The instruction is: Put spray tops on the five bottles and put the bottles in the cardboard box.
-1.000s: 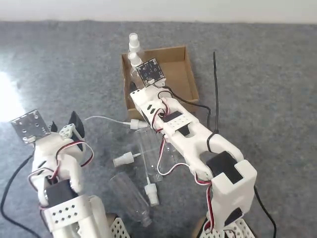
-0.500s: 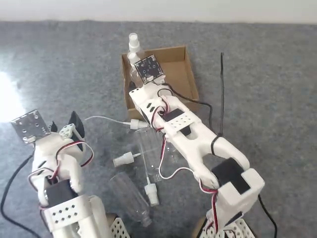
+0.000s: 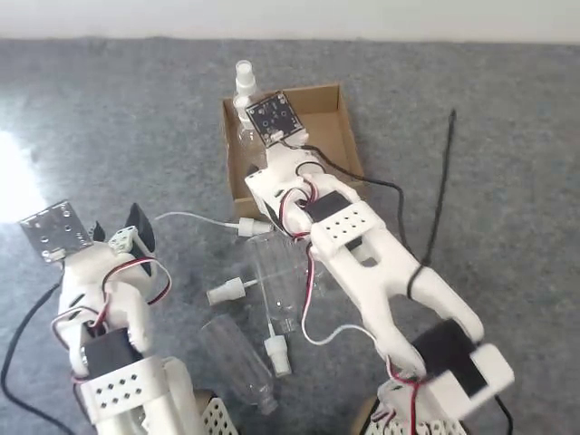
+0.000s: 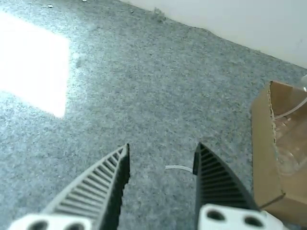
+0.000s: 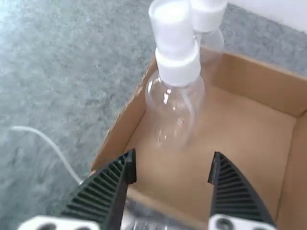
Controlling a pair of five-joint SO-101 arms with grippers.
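Note:
The cardboard box (image 3: 331,136) sits at the back of the grey carpet. Two clear bottles with white spray tops stand in its far left corner, one (image 5: 175,100) in front of the other (image 5: 208,33). My right gripper (image 5: 169,179) hangs open and empty over the box's near left wall, just short of the front bottle. A clear bottle (image 3: 276,276) lies on the carpet before the box, a spray top (image 3: 254,227) at its neck. Another bare bottle (image 3: 237,358) lies nearer. My left gripper (image 4: 160,175) stands open and empty low at the left, far from them.
Two loose spray tops (image 3: 231,291) (image 3: 279,353) lie between the lying bottles. A thin white tube (image 3: 186,217) trails left from the top at the bottle's neck. A black cable (image 3: 439,195) rises right of the box. Both arm bases stand at the near edge.
The right arm's elbow and rear links have sunk and swung right, stretching the arm out, and its wrist has edged a little back toward the box's near wall. The left arm has kept still.

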